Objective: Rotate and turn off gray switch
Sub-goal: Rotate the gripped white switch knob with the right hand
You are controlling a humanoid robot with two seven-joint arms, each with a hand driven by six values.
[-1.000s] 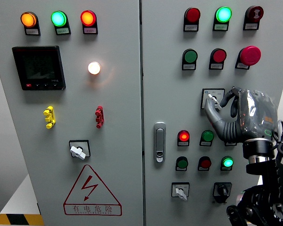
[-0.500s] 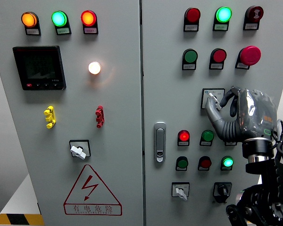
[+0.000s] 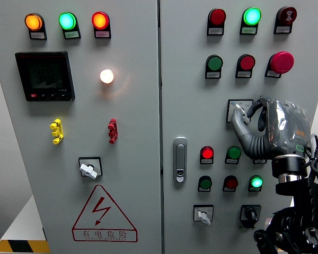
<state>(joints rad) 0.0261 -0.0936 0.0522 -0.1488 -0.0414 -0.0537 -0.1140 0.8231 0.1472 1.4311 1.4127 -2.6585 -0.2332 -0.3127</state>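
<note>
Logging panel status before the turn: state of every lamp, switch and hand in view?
Orange lamp: lit
Left-door green lamp: lit
Orange-red lamp: lit
White lamp: lit
Display: dark
Top-right green lamp: lit
Lower red lamp: lit
Lower-right green lamp: lit
Gray switch: gripped by right robot hand
Left-door switch: knob slanted
Left robot hand: not visible
</note>
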